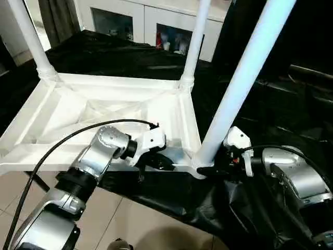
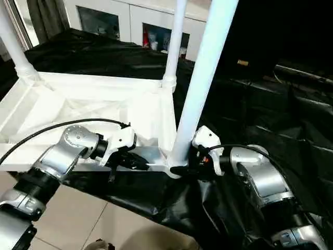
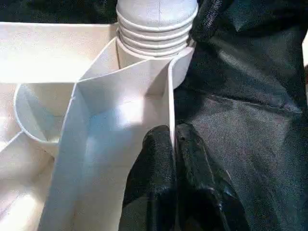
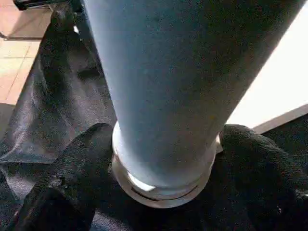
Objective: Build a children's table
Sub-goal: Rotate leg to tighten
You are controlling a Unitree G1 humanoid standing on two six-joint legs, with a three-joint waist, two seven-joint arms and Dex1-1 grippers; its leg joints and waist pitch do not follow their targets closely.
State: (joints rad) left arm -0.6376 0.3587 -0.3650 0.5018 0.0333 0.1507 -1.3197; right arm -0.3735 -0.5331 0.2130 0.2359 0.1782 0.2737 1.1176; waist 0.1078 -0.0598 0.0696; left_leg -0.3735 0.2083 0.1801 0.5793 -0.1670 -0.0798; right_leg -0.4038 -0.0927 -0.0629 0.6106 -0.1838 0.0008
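The children's table lies upside down; its white tabletop (image 1: 78, 112) rests ribbed side up on black cloth. Two white legs stand in the far corner sockets (image 1: 31, 36) (image 1: 195, 47). A third leg (image 1: 244, 78) rises, leaning right, from the near right corner. My left gripper (image 3: 173, 132) is shut on the tabletop's thin rim wall (image 3: 171, 91) just beside that corner, one finger on each side. My right gripper (image 4: 163, 159) holds the third leg at its base collar, with a black finger (image 4: 72, 168) pressed against each side of it.
Black cloth (image 1: 291, 104) covers the work surface and hangs over its near edge above a tiled floor (image 1: 135, 224). A white glass-door cabinet (image 1: 156, 21) stands behind. A black cable (image 1: 62, 140) loops over my left forearm.
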